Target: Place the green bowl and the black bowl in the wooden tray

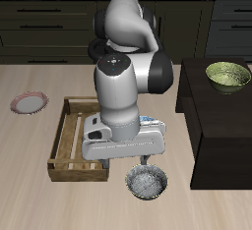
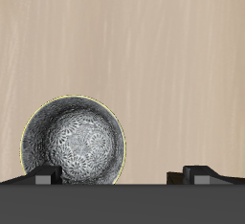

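The arm's bulky white body hides the back corner of the wooden tray (image 1: 76, 141) nearest it, and also covers most of the pincer (image 1: 146, 161): from the exterior view only two short dark stubs show beneath the wrist, one of them just above the black bowl (image 1: 147, 183). The wrist view cuts the fingers (image 2: 43, 175) down to two dark tips well apart at the frame's edge, so the pincer stands wide open and grips nothing; the black bowl (image 2: 74, 142) lies beside one tip, its near rim cut off by the dark band of the pincer's body. Its grey-white speckled inside is plain.

Counted: two bowls in full view, one tray, one plate, and a blue-white thing mostly hidden by the arm. The black bowl sits on the light counter (image 1: 39, 200) near the front edge, at about 4 o'clock from the tray and outside it. The green bowl (image 1: 227, 75) rests on a dark raised block (image 1: 221, 126) farther back, at about 2 o'clock from the tray, well apart from it. A flat pink-rimmed plate (image 1: 29, 102) lies at about 10 o'clock from the tray. The tray's visible slatted bottom holds nothing that can be made out.
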You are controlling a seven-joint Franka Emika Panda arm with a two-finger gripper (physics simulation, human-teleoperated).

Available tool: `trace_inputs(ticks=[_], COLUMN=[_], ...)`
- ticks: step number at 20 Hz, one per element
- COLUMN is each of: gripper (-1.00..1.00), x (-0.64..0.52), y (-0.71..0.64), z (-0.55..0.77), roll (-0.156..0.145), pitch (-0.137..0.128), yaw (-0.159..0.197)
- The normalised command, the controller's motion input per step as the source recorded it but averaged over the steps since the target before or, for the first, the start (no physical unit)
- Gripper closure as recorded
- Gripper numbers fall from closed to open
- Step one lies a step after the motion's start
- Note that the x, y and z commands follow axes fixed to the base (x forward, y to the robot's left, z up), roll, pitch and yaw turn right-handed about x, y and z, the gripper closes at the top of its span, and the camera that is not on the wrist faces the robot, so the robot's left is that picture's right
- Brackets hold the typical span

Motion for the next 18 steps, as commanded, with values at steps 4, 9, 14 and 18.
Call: trace_inputs(ticks=[4, 9, 14, 18], gripper=[-1.0, -1.0, -1.0, -1.0], x=[0.07, 0.03, 0.01, 0.02], y=[-0.08, -0.08, 0.03, 0.05], z=[-0.31, -0.23, -0.21, -0.31], roll=[-0.008, -0.014, 0.006, 0.003], pitch=[0.034, 0.023, 0.023, 0.044], yaw=[0.006, 0.012, 0.013, 0.0])
